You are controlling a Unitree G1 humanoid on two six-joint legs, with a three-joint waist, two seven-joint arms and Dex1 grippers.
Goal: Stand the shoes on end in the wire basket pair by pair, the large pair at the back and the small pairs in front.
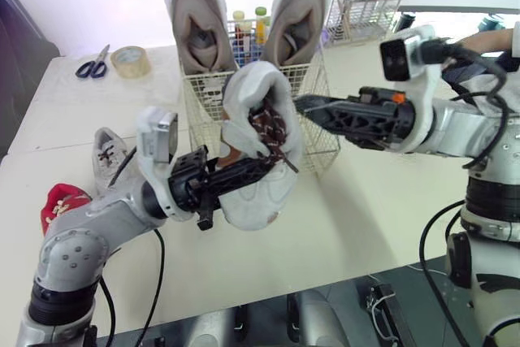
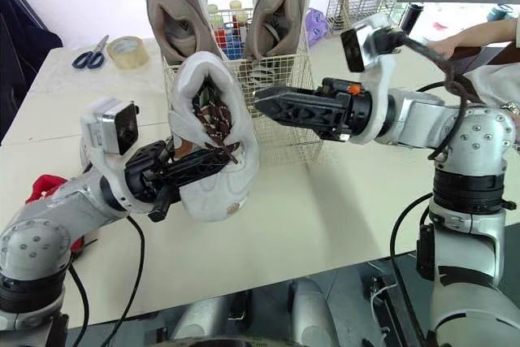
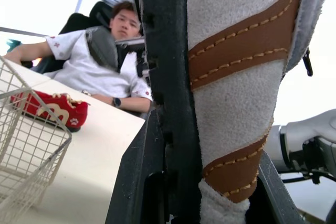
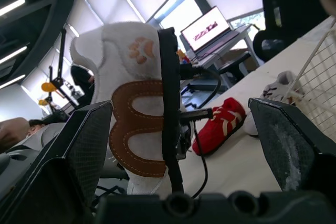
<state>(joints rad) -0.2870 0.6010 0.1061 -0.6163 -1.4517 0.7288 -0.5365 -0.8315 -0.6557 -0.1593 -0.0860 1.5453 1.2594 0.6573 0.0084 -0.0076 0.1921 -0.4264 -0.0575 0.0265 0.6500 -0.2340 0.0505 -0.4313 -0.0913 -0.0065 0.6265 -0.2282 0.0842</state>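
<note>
My left gripper is shut on a small white shoe with brown stripes and brown laces, held off the table just in front of the wire basket. A left finger lies flat against its side. The right gripper is open, its tips pointing at the shoe's upper from the right, close to it. In the right wrist view the white shoe stands between the spread fingers, farther out. Two large grey-beige shoes stand on end at the basket's back.
A small white shoe and a red shoe lie on the table at the left. Another red shoe lies beyond the basket. Scissors and a tape roll sit at the back left. A wire rack and a person's arm are at the back right.
</note>
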